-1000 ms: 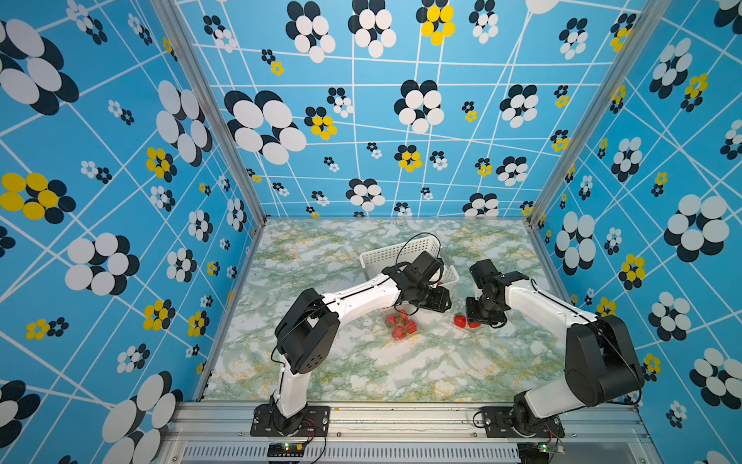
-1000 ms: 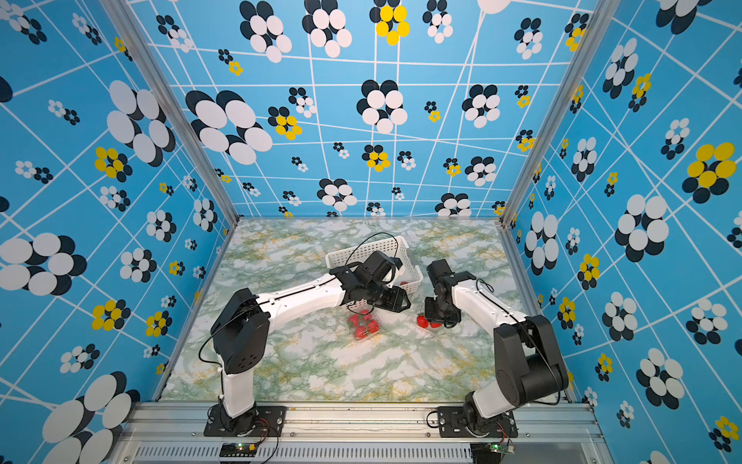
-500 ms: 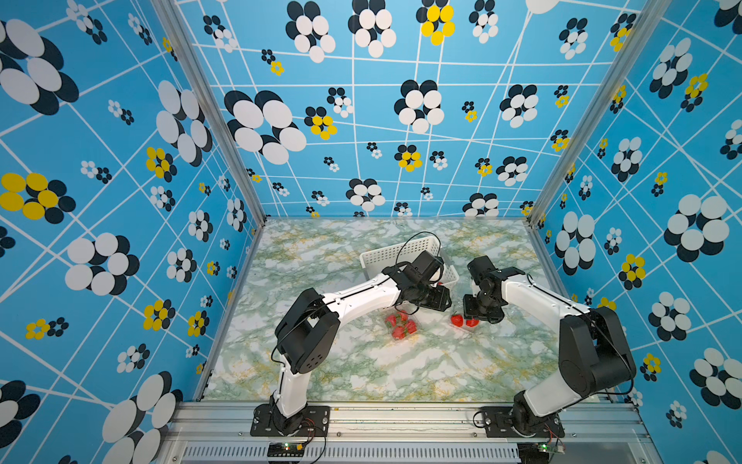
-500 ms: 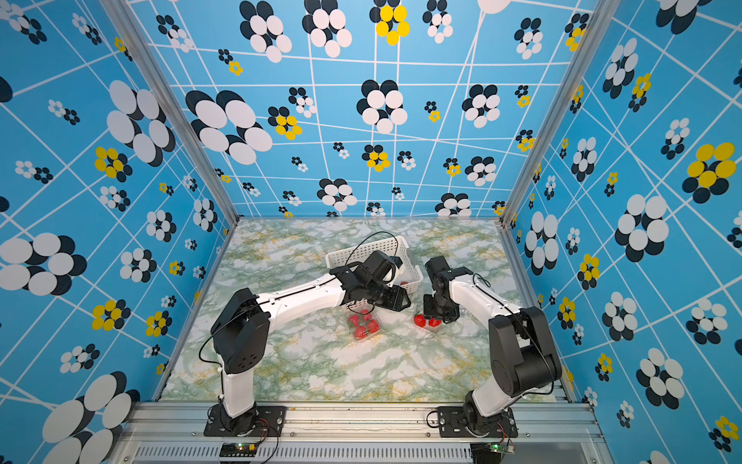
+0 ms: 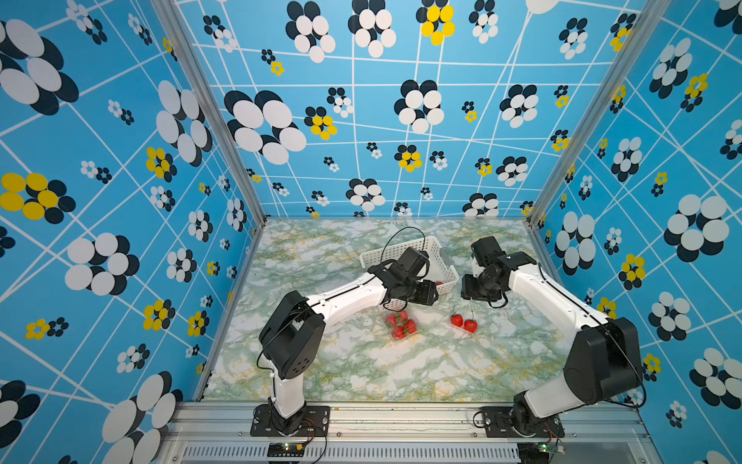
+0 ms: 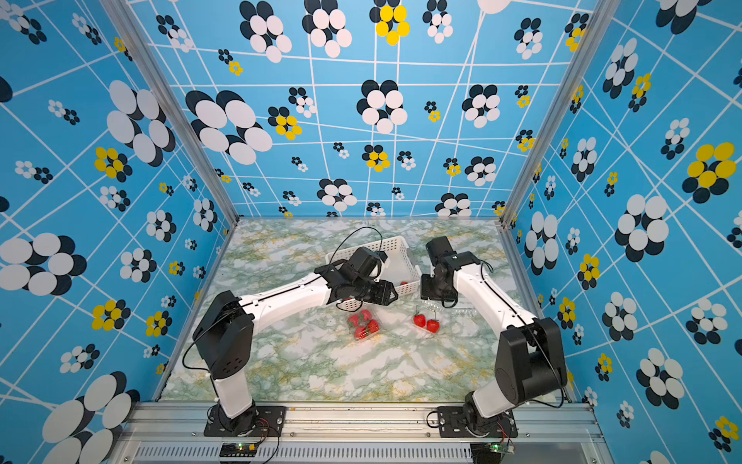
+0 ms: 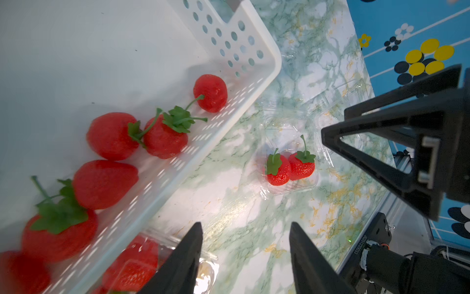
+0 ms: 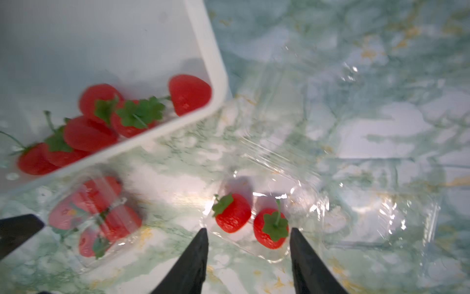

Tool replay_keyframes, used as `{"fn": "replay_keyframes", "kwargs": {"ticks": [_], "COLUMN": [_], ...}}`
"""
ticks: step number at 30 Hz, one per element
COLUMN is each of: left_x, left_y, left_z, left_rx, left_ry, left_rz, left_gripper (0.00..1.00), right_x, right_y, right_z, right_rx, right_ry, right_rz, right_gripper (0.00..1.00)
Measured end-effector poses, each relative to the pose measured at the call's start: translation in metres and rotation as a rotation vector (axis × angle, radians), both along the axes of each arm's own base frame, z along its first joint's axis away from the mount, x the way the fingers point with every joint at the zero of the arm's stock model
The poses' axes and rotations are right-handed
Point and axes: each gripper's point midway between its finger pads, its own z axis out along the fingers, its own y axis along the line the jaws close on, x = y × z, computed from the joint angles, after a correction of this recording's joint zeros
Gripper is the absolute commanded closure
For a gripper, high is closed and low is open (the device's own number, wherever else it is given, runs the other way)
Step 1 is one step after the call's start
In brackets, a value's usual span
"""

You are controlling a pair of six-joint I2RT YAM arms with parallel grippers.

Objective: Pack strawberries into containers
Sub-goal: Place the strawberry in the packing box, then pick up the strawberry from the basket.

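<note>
Strawberries [image 5: 456, 320], two, sit in the mid-frame box [image 7: 290, 188]; right pincer [image 8: 248, 230] has lifted off them toward the basket [image 5: 401, 245], wide and empty; left pincer [image 7: 245, 224] by the basket, part open and empty; next pick due.

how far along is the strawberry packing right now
Done: one clamshell looks full, its lid seemingly over a cluster of strawberries. In hand: the open clamshell holds two strawberries; the left pincer and right pincer are open and empty. To do: at least five strawberries wait in the white basket, and a third clamshell sits empty.
</note>
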Motion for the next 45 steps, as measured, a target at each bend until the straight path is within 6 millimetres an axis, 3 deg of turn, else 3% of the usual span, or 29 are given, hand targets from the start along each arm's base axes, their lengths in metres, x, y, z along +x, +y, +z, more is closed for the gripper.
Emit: {"fn": "replay_keyframes", "kwargs": {"ticks": [4,7,9,12,18,21,29,36,45], "left_x": [0.018,0.030,0.035,0.039,0.039,0.039,0.043,0.044,0.044], "left_y": [0.026,0.049,0.063,0.079,0.098,0.103,0.105,0.105,0.105], "left_z": [0.018,0.023,0.020,0.010,-0.008,-0.013,-0.010,-0.009,-0.009], "left_rx": [-0.019,-0.022,-0.015,0.001,0.028,0.032,0.013,0.004,-0.001], "left_ry": [-0.034,-0.042,-0.036,-0.017,0.020,0.032,0.030,0.034,0.035], "left_rz": [0.069,0.122,0.152,0.186,0.218,0.227,0.230,0.227,0.225], "left_gripper": [0.43,0.43,0.43,0.43,0.43,0.43,0.43,0.43,0.43], "right_x": [0.039,0.066,0.079,0.087,0.073,0.062,0.063,0.063,0.065], "right_y": [0.055,0.094,0.114,0.131,0.143,0.149,0.156,0.154,0.156], "right_z": [0.024,0.031,0.025,0.000,-0.060,-0.074,-0.070,-0.093,-0.093], "right_rx": [0.049,0.077,0.086,0.082,0.031,0.013,-0.002,-0.025,-0.025], "right_ry": [-0.061,-0.077,-0.067,-0.008,0.161,0.211,0.199,0.238,0.235], "right_rz": [0.108,0.175,0.211,0.246,0.293,0.312,0.326,0.322,0.322], "right_gripper": [0.49,0.50,0.51,0.51,0.52,0.52,0.56,0.56,0.59]}}
